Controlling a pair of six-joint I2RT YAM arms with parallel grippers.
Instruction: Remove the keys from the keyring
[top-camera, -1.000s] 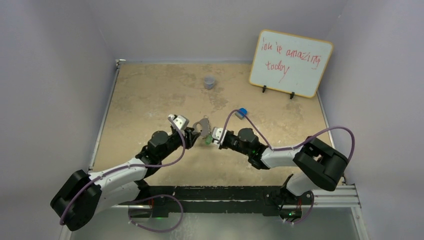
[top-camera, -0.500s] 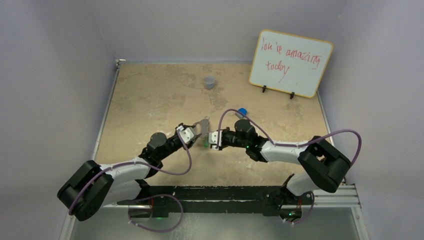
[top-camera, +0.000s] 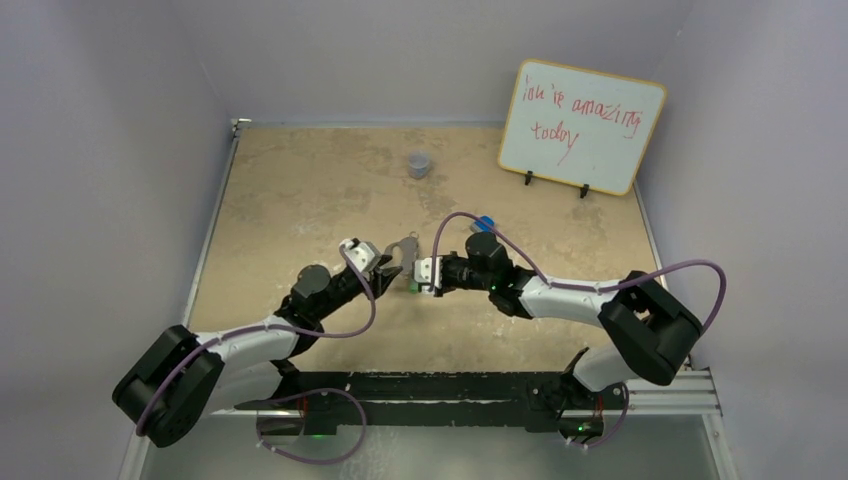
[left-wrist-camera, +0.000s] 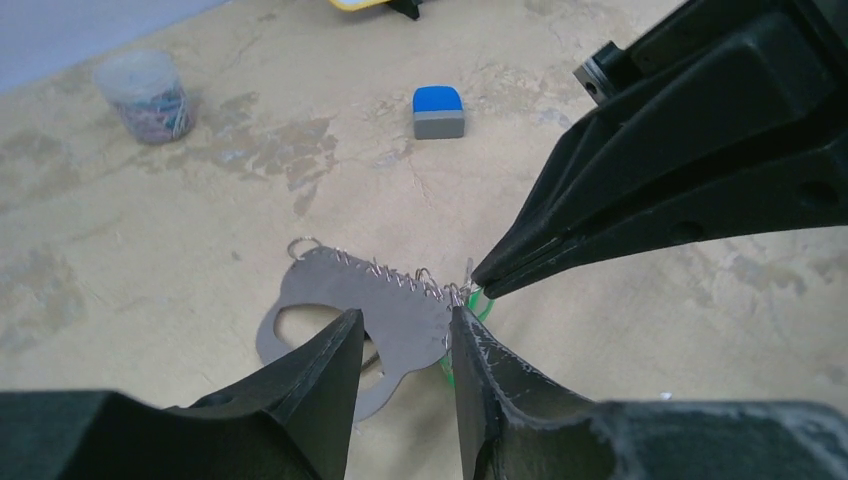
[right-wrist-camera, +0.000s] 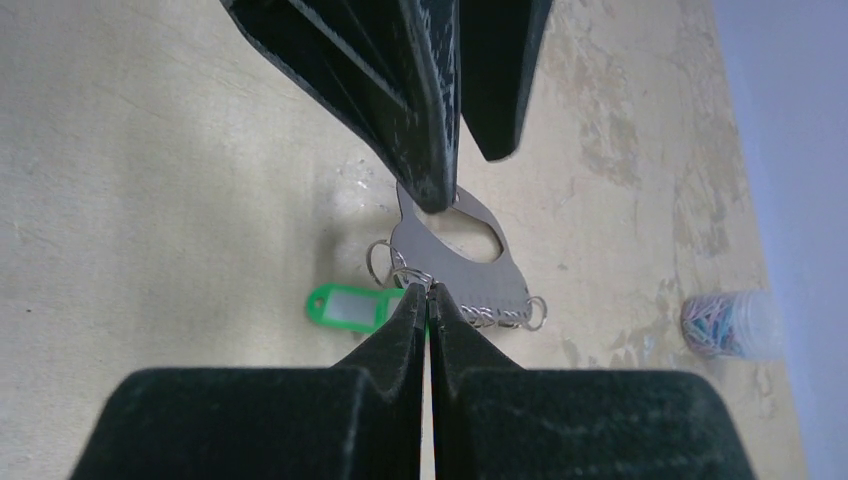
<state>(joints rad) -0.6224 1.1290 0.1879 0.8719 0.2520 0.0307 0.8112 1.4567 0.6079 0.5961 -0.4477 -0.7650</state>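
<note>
Beige and stained, the table (top-camera: 280, 190) carries the whole scene. At the left side, the left arm reaches toward the middle of the table. The left gripper (left-wrist-camera: 403, 318) is still partly open at the keyring (left-wrist-camera: 360, 295): its two black fingers (left-wrist-camera: 320, 370) stand on both sides of the flat silver-grey plate but are not closed on it. In the top view, the plate is tilted and seems to be raised a little from the surface. It has a long oval hole in it. Along one edge runs a row of small wire rings (left-wrist-camera: 395, 278).

Just at the right end of this row are the keys (right-wrist-camera: 348, 306). Only one bright green plastic head with a pale window is clearly seen. It hangs in the air beside the plate, and the other keys I cannot make out.

The right gripper (right-wrist-camera: 428, 292) comes from the right side. Its fingers are pressed together with no gap between them. The tips meet at a small ring at the corner of the plate, just beside the green head. If the ring is really between the tips, I cannot tell.

Behind the two grippers, a small grey cup (top-camera: 419, 163) with coloured bands inside stands well apart. A blue block (left-wrist-camera: 438, 108) lies near the right arm. At the far right corner a whiteboard (top-camera: 580, 125) with red handwriting stands upright.
</note>
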